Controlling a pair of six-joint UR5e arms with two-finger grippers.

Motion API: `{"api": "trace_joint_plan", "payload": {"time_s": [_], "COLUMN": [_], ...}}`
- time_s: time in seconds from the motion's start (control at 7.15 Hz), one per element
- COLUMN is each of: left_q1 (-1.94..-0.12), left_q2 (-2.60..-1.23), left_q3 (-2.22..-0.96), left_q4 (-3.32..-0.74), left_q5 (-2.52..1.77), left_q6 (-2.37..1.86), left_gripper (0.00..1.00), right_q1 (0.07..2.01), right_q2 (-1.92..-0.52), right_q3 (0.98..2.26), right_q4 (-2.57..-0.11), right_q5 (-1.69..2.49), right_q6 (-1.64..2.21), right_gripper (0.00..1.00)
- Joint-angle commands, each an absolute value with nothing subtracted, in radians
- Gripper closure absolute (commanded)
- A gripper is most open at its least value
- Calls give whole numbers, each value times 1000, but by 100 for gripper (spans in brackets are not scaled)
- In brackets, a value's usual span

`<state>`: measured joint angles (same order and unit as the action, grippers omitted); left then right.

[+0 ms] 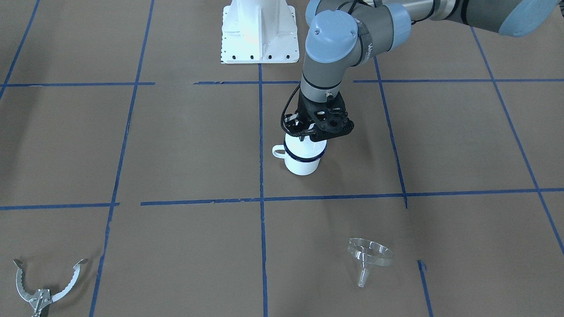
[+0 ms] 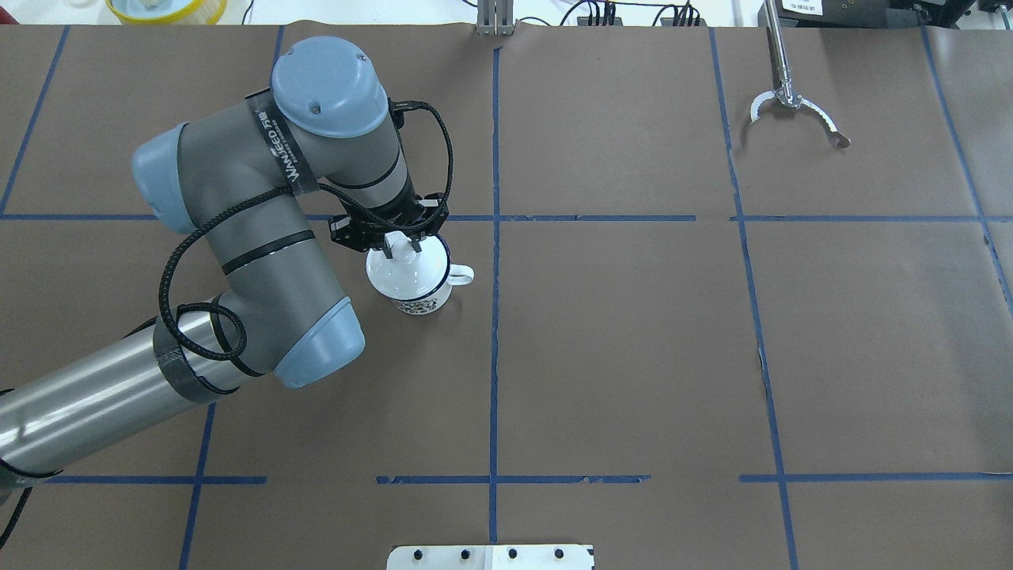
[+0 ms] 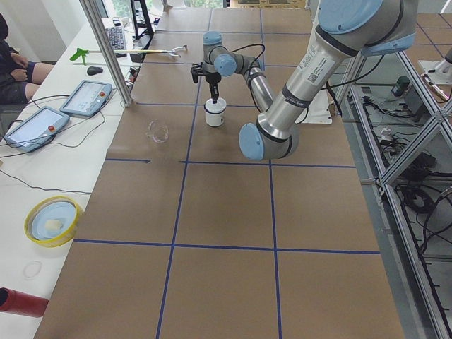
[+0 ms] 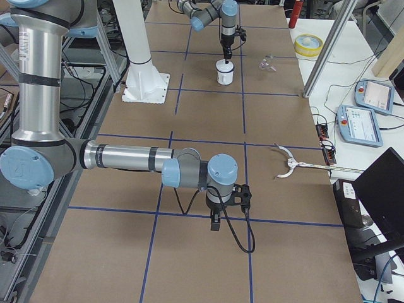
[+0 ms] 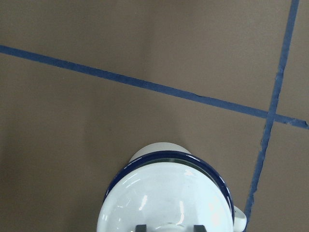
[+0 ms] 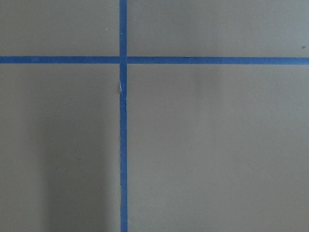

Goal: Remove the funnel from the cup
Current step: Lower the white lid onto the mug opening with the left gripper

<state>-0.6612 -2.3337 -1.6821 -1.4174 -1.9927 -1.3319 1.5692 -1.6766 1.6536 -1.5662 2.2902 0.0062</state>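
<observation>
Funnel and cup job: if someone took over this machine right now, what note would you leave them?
Left hand: right over the cup, fingers either side of the knob of the white lid sitting on it; whether it grips, I cannot tell.
Right hand: far off, low over bare table; open.
Funnel: lying on the table, well apart from the cup.
Done: funnel is out.
Left: probably only backing the arms away.
</observation>
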Motion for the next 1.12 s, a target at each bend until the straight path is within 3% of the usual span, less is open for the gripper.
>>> {"api": "trace_joint_plan", "payload": {"time_s": [0.0, 0.14, 0.28, 0.42, 0.56, 0.98], "left_q1": [-661, -661, -661, -661, -661, -667], "left_q2": [-2333, -2332, -2332, -2332, -2332, -2313], "left_q3": [-1681, -1681, -1678, -1678, -1678, -1695], "left_q4": [-1419, -1443, -1459, -1459, -1457, -1454], "left_q5": [-1993, -1993, -1993, -1991, -1987, -1980], "left_q6": [-1345, -1382, -1409, -1410, -1408, -1396], "left_gripper": [100, 84, 41, 15, 0, 0], "right_q1": [1569, 1569, 1569, 1569, 1569, 1569], "right_q2": [-1677, -1677, -1677, -1677, -1677, -1677], "right_q3": [1654, 1654, 1654, 1654, 1654, 1654], "right_q4": [-1566, -1566, -1566, -1566, -1566, -1566], "right_q5": [2290, 2290, 2290, 2290, 2290, 2290], "right_q6": [6, 6, 6, 6, 6, 6], "right_gripper": [0, 0, 0, 0, 0, 0]}}
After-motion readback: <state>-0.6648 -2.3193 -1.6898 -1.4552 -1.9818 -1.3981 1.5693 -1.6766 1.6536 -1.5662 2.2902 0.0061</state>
